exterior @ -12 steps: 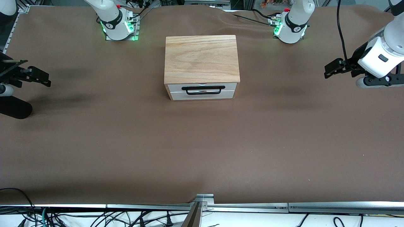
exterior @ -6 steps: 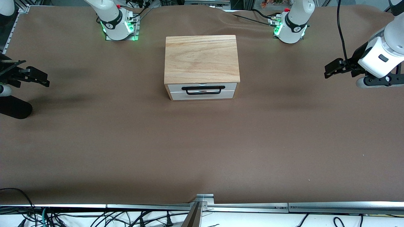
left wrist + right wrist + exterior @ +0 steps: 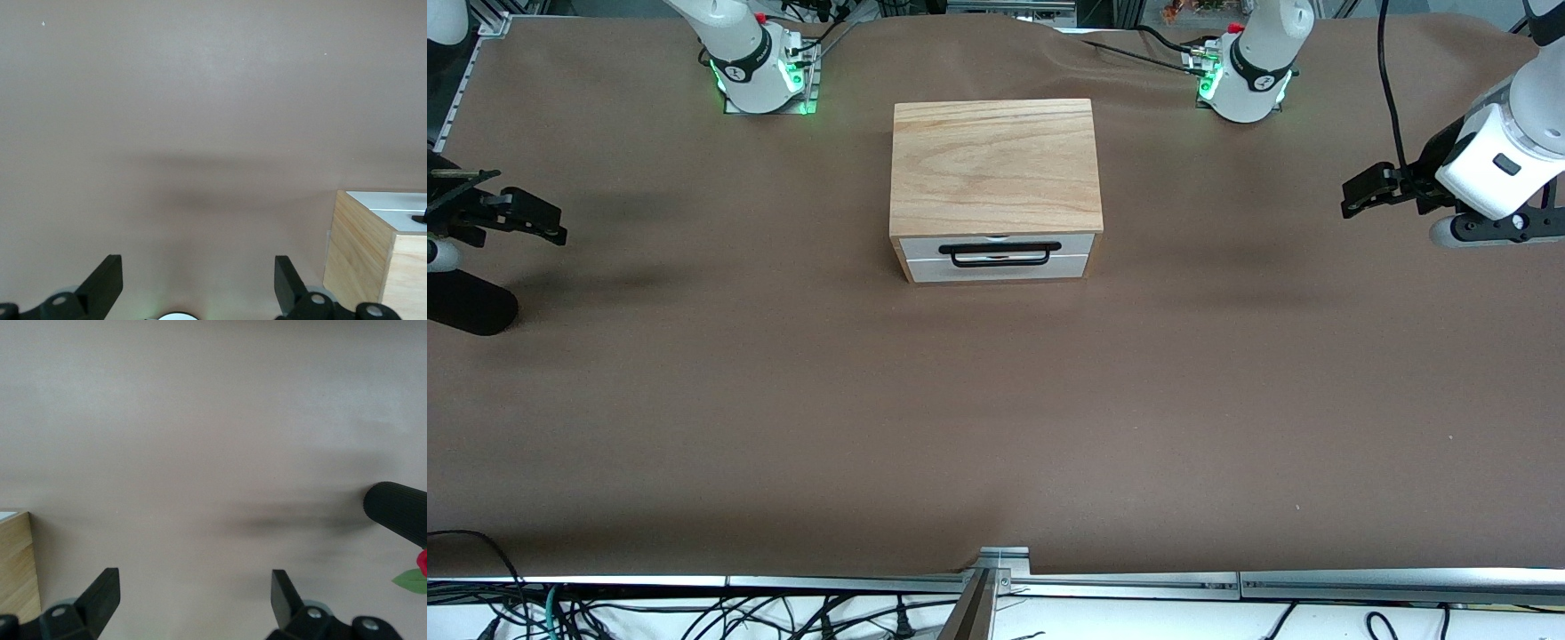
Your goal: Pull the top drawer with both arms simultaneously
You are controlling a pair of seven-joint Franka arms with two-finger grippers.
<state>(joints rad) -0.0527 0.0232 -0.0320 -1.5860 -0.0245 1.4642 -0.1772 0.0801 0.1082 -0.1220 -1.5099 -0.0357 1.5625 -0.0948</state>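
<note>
The top drawer [image 3: 996,245] sits shut in the light wood cabinet [image 3: 994,164] at mid-table, its white face and long black handle [image 3: 1000,254] toward the front camera. My left gripper [image 3: 1356,197] hangs open over bare cloth at the left arm's end of the table, well clear of the cabinet. My right gripper [image 3: 547,220] hangs open over the right arm's end, also far from it. In the left wrist view the left gripper [image 3: 198,280] is empty, with the cabinet [image 3: 363,250] at the frame's edge. The right gripper [image 3: 195,597] is empty too, showing a cabinet corner [image 3: 13,560].
Brown cloth [image 3: 996,409] covers the whole table. A plain white lower panel [image 3: 996,269] sits under the top drawer. A black ribbed cylinder [image 3: 467,307] lies near the right gripper, seen also as the cylinder [image 3: 397,510]. Both arm bases [image 3: 760,76] stand farther from the front camera than the cabinet.
The right gripper has drifted slightly toward its end of the table. The left gripper and the drawer have hardly moved.
</note>
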